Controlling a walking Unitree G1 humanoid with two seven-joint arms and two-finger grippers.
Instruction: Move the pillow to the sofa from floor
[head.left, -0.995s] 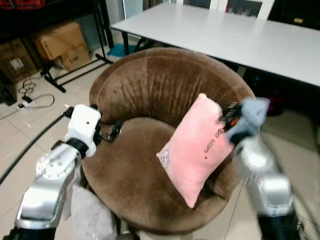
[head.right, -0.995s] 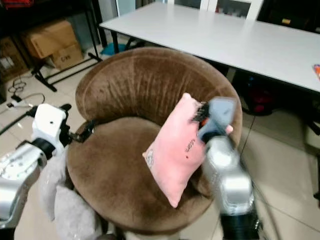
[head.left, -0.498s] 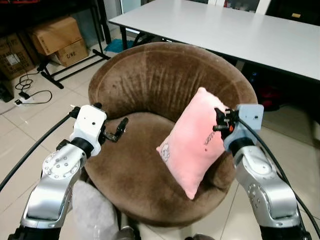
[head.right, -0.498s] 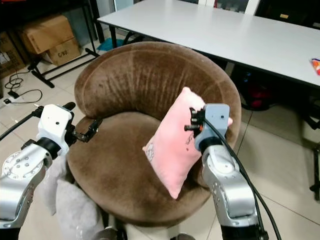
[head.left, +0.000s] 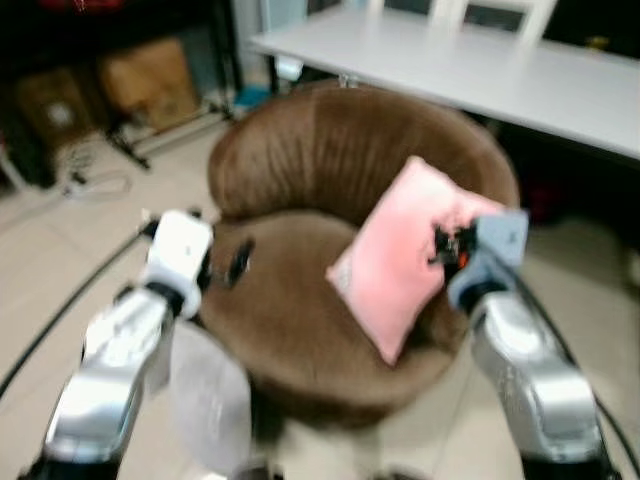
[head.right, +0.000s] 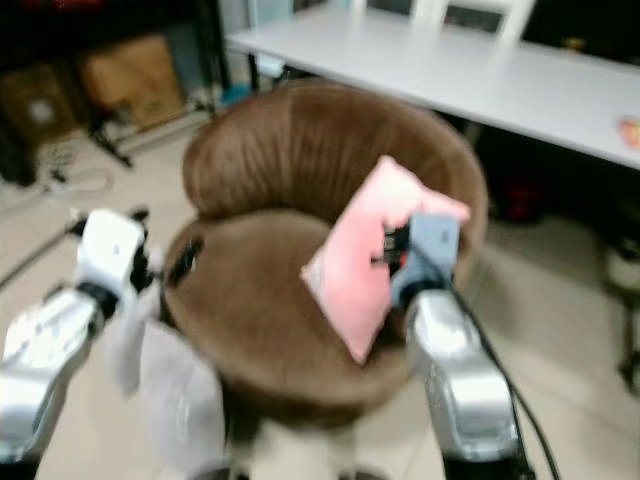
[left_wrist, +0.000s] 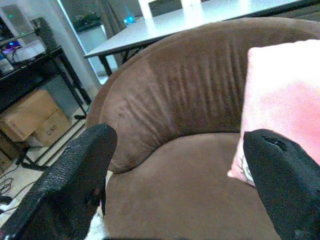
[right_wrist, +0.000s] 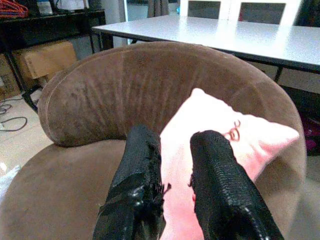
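Observation:
The pink pillow (head.left: 395, 265) stands tilted on the seat of the round brown sofa chair (head.left: 300, 160), leaning against its right backrest. My right gripper (head.left: 443, 243) is at the pillow's right edge. In the right wrist view its fingers (right_wrist: 142, 165) stand almost together with a narrow gap, the pillow (right_wrist: 240, 135) showing just beyond them. My left gripper (head.left: 238, 262) hovers over the seat's left side, wide open, with nothing between its fingers (left_wrist: 75, 185). The head views are blurred.
A long white table (head.left: 480, 70) stands behind the sofa chair. Cardboard boxes (head.left: 150, 80) and a black rack are at the back left, with cables (head.left: 95, 185) on the tiled floor. A grey cushion (head.left: 205, 400) lies on the floor by the sofa's front left.
The whole picture has shifted and blurred, so the camera is moving. The pillow stays put on the seat. Both grippers have moved a little back and left relative to the sofa.

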